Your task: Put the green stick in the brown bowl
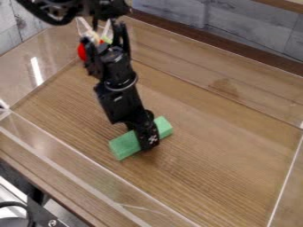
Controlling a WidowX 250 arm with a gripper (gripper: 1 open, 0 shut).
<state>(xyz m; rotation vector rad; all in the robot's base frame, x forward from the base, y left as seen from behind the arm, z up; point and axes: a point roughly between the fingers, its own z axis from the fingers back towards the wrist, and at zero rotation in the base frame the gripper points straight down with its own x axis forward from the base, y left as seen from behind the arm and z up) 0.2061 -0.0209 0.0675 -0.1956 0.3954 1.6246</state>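
The green stick is a light green flat block lying on the wooden table, angled from lower left to upper right. My gripper is down on the middle of it, black fingers straddling it across its width. The jaws look closed on the block, which still rests on the table. The brown bowl is out of view.
A red ball with pale leaves shows behind the arm at the upper left. Clear plastic walls ring the table at the front and left. A grey wall runs along the back.
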